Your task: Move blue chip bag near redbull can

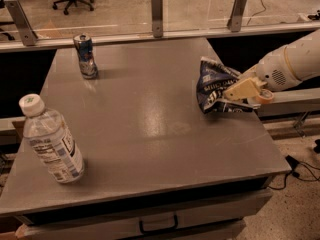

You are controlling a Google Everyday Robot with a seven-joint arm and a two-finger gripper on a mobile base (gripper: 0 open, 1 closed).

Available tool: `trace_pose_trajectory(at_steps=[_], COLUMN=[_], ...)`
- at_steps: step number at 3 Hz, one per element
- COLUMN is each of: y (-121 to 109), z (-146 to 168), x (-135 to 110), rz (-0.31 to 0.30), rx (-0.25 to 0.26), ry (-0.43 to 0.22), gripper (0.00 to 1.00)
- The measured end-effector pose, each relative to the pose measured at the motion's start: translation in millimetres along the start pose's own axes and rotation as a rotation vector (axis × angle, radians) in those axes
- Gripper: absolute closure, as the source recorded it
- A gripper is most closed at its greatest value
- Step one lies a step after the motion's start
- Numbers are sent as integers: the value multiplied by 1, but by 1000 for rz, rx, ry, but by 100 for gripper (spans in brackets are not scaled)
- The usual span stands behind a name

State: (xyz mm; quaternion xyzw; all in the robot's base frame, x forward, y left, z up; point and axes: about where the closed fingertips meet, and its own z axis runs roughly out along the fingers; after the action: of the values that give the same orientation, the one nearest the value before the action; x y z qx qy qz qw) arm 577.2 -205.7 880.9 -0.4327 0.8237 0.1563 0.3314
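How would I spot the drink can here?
Go to the far left corner of the grey table, opposite the gripper clamping the blue chip bag at the right. The redbull can stands there: slim blue-and-silver metal, unlike the clear water bottle.

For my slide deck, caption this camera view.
Gripper grips blue chip bag at right edge of table; redbull can stands near back-left corner.

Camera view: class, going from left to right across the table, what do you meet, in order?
The water bottle → redbull can → blue chip bag → gripper, shut on the bag's right edge.
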Motion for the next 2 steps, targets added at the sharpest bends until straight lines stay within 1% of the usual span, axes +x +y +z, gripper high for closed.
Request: trace_pose_trajectory(at_steps=[1, 2], y=[-11, -11], z=[-63, -63], x=[-37, -37], rz=[-67, -67], rx=[132, 132], ry=[-75, -75], gripper=[100, 100])
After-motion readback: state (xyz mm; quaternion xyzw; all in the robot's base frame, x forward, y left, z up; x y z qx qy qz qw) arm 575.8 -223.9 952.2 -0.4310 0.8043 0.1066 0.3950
